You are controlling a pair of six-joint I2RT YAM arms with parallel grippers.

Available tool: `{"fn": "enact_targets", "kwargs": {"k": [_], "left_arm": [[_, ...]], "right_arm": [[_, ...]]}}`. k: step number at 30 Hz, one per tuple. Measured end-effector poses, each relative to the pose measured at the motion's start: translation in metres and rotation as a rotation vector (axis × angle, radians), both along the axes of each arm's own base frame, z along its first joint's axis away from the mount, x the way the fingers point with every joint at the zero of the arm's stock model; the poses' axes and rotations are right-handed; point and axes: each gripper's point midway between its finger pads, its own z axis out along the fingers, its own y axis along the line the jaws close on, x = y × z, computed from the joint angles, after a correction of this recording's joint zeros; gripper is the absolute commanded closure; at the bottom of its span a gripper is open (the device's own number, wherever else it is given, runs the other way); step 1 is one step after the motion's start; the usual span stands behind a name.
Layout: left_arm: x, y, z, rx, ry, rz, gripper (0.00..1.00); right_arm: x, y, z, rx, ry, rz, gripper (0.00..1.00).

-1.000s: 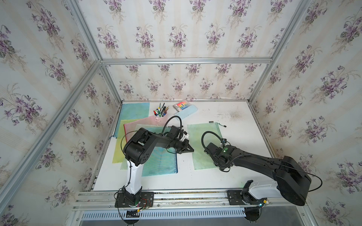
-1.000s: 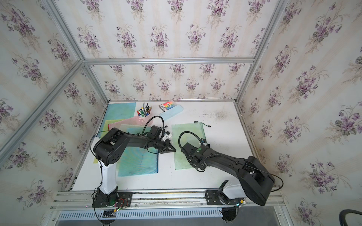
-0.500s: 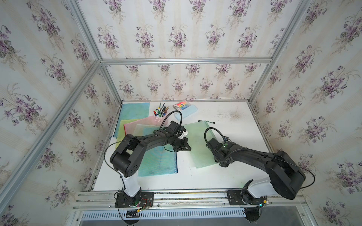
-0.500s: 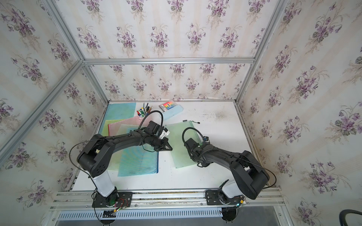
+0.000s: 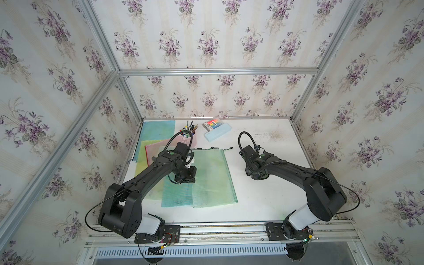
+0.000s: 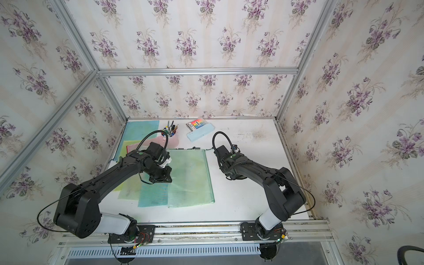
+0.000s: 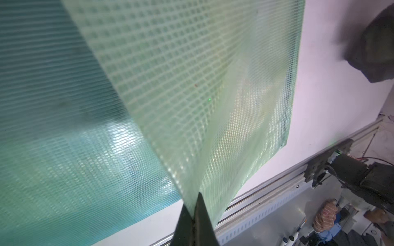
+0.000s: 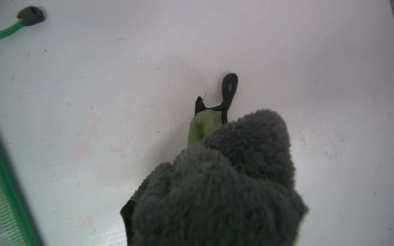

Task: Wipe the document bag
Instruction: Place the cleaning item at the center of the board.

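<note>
The green mesh document bag (image 5: 211, 176) lies at the middle of the bench (image 5: 263, 202), overlapping a blue bag (image 5: 176, 195), its left edge pinched between the fully closed left fingers (image 7: 204, 223), while the right fingers (image 5: 252, 168), buried in the bunched grey cloth (image 8: 223, 181) they clamp, sit on bare bench between it and the right edge.

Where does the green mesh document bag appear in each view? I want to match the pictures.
In a top view: green mesh document bag lies mid-table.
In a top view: same spot, mid-table.
Left wrist: fills the middle of the frame, pinched in the left claw.
Right wrist: only its zipper edge at the frame's margin; grey cloth dominates.
Shared landmark: zip cord's black tip, in both top views and right wrist.
</note>
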Motion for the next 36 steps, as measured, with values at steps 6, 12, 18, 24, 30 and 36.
{"fn": "enact_targets", "kwargs": {"k": [6,12,18,24,30,36], "left_arm": [[0.017,0.025,-0.003,0.091,0.018,0.035,1.00],[0.031,0.054,-0.016,0.257,0.050,0.030,0.95],[0.046,0.071,-0.007,0.367,0.021,0.024,0.55],[0.042,0.079,0.033,0.390,-0.074,0.074,0.20],[0.045,0.063,0.072,0.236,-0.290,0.128,0.11],[0.074,0.042,0.077,0.114,-0.434,0.132,0.04]], "right_arm": [[0.023,-0.018,0.001,0.052,-0.004,-0.044,0.65],[0.038,-0.041,0.004,0.083,-0.009,-0.072,0.65],[0.063,-0.067,0.014,0.092,-0.031,-0.106,0.65],[0.089,-0.087,0.031,0.095,-0.070,-0.108,0.64],[0.118,-0.091,0.019,0.067,-0.054,-0.064,0.54],[0.111,-0.073,-0.002,0.140,-0.021,0.018,0.28]]}}
